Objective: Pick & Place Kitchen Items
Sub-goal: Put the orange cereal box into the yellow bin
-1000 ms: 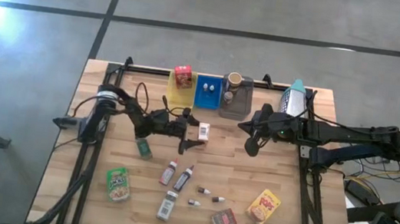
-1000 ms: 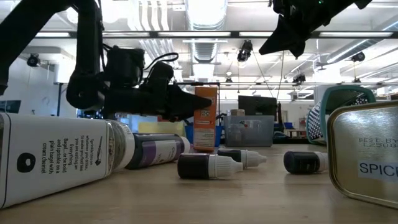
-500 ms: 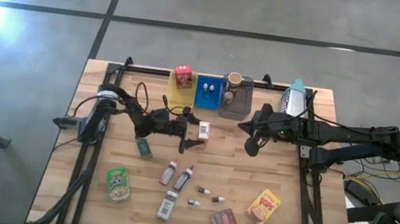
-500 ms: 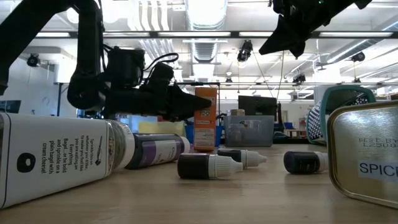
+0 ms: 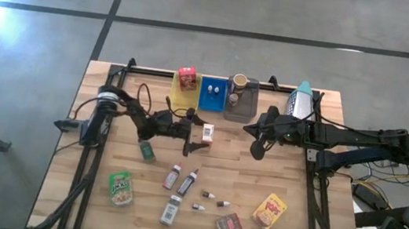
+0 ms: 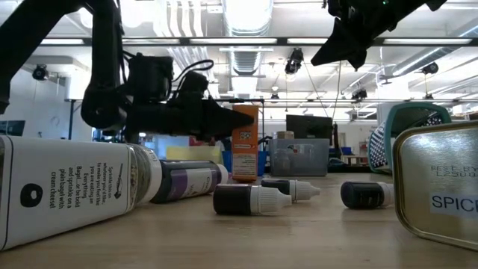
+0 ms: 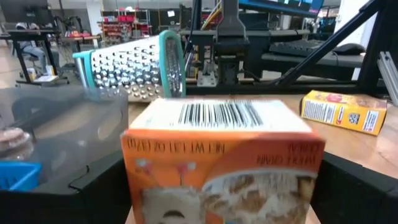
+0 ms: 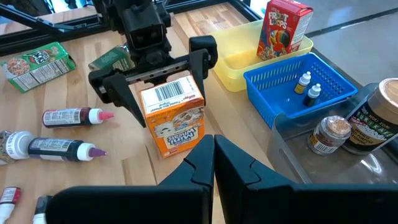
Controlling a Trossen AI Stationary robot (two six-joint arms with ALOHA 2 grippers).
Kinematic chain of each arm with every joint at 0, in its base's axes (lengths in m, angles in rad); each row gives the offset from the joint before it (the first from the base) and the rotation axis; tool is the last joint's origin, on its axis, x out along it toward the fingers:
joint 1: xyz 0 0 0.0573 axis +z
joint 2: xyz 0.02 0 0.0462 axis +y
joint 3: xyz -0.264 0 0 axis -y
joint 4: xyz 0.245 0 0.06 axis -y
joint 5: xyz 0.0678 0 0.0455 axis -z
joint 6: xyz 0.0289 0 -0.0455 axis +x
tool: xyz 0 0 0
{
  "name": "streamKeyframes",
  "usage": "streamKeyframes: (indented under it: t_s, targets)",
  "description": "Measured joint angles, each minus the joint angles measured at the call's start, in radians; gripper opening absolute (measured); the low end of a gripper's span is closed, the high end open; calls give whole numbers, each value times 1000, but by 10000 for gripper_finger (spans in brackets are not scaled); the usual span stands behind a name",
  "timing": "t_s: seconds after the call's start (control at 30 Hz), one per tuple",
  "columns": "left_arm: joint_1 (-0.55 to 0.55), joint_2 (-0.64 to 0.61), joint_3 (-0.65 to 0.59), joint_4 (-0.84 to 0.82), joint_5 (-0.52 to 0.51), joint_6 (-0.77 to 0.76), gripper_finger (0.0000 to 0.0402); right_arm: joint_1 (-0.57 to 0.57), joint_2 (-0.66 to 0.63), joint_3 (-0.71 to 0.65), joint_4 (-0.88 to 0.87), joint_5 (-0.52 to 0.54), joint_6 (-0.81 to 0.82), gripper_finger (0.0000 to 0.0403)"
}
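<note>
Now that the left gripper [image 8: 163, 78] has spread its fingers wide either side of the orange snack box [image 8: 174, 119], looks like a release or a lineup, hard to call. Box stands upright on the table [image 5: 298, 186], just in front of the blue tray [image 5: 178, 95]. Fingers not touching it. Right gripper [image 5: 257, 149] hangs pinched shut, holding nothing, near the grey tray [image 5: 247, 111].

Open worktop [image 5: 292, 173] lies at centre right; bottles [image 5: 180, 179] and vials [image 5: 212, 201] crowd the lower middle, three trays [image 5: 214, 97] line the upper edge.
</note>
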Motion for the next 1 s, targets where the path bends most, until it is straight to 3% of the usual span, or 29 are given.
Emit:
streamKeyframes:
  t_s: [0.47, 0.67, 0.83, 1.0]
  targets:
    - [-2, -80, -5, -32, 27, 15, 400, 0, 0, 0, 0, 0, 0, 8]
    - [-3, -168, -5, -52, 51, 17, 400, 0, 0, 0, 0, 0, 0, 8]
    - [-3, -320, -5, -260, 51, 19, 400, 0, 0, 0, 0, 0, 0, 8]
    - [-5, -539, 8, -611, 24, 43, 400, 0, 0, 0, 0, 0, 0, 8]
